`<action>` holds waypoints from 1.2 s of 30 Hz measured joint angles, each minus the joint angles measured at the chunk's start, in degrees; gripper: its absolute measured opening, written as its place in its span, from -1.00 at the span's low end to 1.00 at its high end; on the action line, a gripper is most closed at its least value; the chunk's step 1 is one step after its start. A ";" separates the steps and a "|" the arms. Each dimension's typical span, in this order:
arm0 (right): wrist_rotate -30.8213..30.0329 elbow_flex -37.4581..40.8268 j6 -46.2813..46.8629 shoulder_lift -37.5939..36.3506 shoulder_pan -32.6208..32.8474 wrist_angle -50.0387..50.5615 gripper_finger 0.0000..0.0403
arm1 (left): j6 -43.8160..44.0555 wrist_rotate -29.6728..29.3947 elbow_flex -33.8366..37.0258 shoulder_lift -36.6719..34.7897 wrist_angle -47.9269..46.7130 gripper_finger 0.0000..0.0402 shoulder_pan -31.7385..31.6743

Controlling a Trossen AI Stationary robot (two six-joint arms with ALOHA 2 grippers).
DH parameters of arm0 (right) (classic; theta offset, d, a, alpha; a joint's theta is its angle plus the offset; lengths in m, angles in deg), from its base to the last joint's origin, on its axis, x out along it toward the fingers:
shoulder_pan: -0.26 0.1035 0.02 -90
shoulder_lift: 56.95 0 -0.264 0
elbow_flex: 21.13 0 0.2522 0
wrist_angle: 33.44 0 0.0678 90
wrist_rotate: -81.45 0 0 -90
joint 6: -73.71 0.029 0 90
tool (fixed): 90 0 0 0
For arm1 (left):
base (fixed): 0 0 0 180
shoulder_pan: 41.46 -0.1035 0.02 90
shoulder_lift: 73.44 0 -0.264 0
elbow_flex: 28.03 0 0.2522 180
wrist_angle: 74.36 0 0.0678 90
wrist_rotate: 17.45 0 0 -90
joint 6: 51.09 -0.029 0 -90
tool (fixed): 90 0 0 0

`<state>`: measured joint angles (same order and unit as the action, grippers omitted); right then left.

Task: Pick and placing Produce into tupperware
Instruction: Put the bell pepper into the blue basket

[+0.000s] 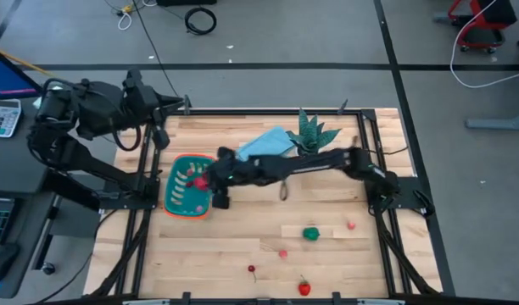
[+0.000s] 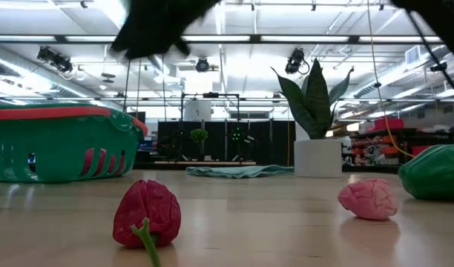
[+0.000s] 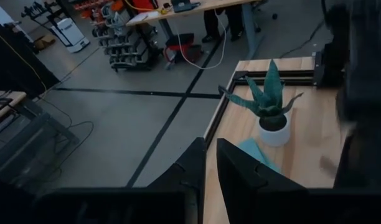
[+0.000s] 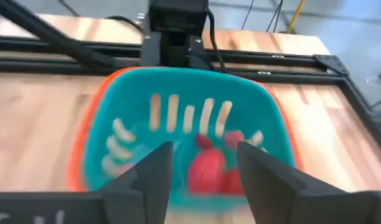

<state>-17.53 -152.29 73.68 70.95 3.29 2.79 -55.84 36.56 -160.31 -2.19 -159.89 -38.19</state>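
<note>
The teal tupperware [image 1: 188, 186] with an orange rim lies on the table's left part and also shows in the low view [image 2: 56, 144]. My right gripper [image 4: 204, 152] hangs open over it [image 1: 210, 180], and red produce pieces [image 4: 209, 165] lie on the slotted base [image 4: 187, 115] below the gap between its fingers. Loose on the table are a green piece [image 1: 311, 233], a pink one [image 1: 351, 225], another pink one [image 1: 282, 252], a cherry [image 1: 252, 269] and a strawberry [image 1: 304, 288]. My left gripper [image 3: 210, 152] is shut and waits beyond the table's far left corner [image 1: 160, 134].
A spiky potted plant [image 1: 310, 131] and a light blue cloth [image 1: 266, 144] sit near the far edge, just behind my right arm [image 1: 327, 161]. A black frame [image 1: 141, 203] runs along the table's left side beside the tupperware. Bare wood shows between the loose pieces.
</note>
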 joint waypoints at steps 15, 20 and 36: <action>-6.22 9.56 33.49 -27.64 20.57 50.89 -0.11 | 4.59 0.00 0.02 0.41 -4.87 -0.81 0.00; -8.95 20.34 39.07 -30.10 28.95 46.88 -0.09 | 6.04 0.00 0.02 0.41 -4.87 -0.83 0.00; 0.85 43.65 46.50 -28.15 28.10 33.63 0.22 | 8.92 -0.01 0.02 0.38 -4.85 -0.85 0.00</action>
<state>-16.67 -108.65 120.18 42.81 31.39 36.42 -46.92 36.56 -160.29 -1.81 -164.74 -38.19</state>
